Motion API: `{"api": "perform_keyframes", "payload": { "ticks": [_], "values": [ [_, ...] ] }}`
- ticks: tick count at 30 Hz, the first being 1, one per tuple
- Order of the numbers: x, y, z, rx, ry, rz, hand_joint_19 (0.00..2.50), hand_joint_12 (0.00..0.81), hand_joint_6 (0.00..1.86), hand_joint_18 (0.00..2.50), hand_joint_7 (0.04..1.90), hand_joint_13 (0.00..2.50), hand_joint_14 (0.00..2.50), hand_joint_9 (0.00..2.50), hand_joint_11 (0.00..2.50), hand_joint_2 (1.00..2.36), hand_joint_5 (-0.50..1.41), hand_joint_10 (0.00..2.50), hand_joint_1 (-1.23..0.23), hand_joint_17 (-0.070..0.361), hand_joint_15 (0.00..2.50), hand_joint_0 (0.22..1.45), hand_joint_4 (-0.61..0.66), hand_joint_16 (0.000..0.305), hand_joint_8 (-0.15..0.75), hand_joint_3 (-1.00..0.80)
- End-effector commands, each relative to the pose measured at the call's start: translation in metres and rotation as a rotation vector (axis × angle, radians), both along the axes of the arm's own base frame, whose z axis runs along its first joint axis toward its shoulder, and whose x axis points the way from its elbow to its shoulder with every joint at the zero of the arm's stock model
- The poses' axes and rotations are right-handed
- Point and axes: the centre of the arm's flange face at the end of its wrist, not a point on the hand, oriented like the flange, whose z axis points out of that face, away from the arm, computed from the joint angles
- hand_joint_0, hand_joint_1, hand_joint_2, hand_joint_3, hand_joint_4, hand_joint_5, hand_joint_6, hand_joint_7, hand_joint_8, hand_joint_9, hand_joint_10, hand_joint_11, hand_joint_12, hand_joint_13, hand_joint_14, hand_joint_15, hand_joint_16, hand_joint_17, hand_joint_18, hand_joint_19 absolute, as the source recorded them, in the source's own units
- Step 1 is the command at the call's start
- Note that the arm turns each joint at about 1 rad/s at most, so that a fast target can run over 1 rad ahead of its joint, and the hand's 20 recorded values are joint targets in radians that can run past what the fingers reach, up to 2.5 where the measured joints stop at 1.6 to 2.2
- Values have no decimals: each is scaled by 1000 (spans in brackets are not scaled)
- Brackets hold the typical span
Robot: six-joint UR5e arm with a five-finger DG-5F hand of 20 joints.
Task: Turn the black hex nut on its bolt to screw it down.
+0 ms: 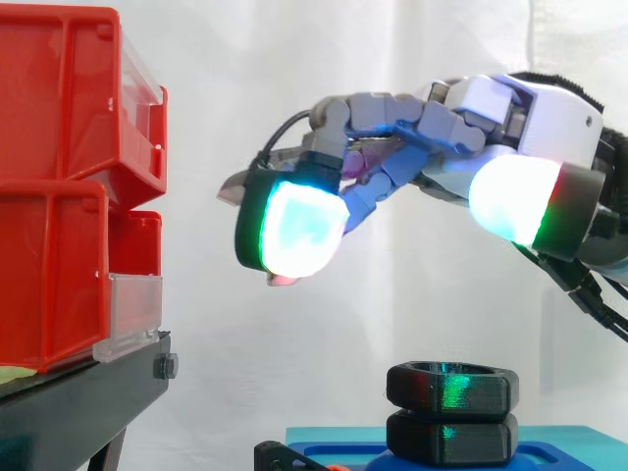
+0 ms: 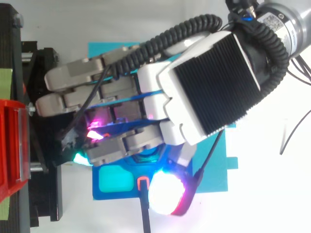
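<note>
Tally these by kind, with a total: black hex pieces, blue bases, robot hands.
Black hex pieces: 2, upper hex piece stacked on lower hex piece
Blue base: 1
Hand: 1, above the stack, holding nothing
Total: 4

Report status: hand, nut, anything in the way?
Hand open, hovering above black hex nut, not touching. Nut sits on second black hex piece, on blue base. Nothing between hand and nut.
</note>
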Motion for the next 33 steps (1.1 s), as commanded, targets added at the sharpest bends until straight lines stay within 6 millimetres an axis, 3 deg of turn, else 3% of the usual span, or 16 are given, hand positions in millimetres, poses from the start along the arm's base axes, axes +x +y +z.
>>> {"api": "perform_keyframes", "payload": {
  "ticks": [1, 6, 12, 15, 23, 33],
  "values": [
    [4, 17, -2, 24, 37, -24, 78, 409, 504, 421, 1179, 502, 0, 858, 114, 1000, -55, 4, -179, 146, 0, 424, 315, 65, 313, -500],
    [6, 37, -5, 32, 73, -25, 81, 407, 504, 415, 1194, 498, 0, 853, 121, 1000, -53, 3, -155, 146, 0, 427, 315, 65, 314, -500],
    [1, 58, -21, 20, 145, -44, 35, 421, 503, 453, 1261, 516, 0, 864, 137, 1000, -43, 4, -356, 152, 0, 395, 346, 68, 331, -500],
    [0, 60, -24, 16, 147, -44, 39, 416, 503, 456, 1290, 516, 0, 861, 133, 1000, -39, 4, -397, 150, 0, 400, 353, 67, 326, -500],
    [-2, 61, -29, 13, 155, -33, 63, 395, 500, 424, 1490, 502, 0, 861, 140, 1000, -14, 4, -276, 139, 0, 442, 256, 62, 308, -500],
    [-5, 54, -30, -1, 163, -27, 65, 389, 569, 424, 1412, 509, 0, 881, 143, 1000, -18, 5, -258, 137, 0, 449, 235, 61, 311, -500]
  ]
}}
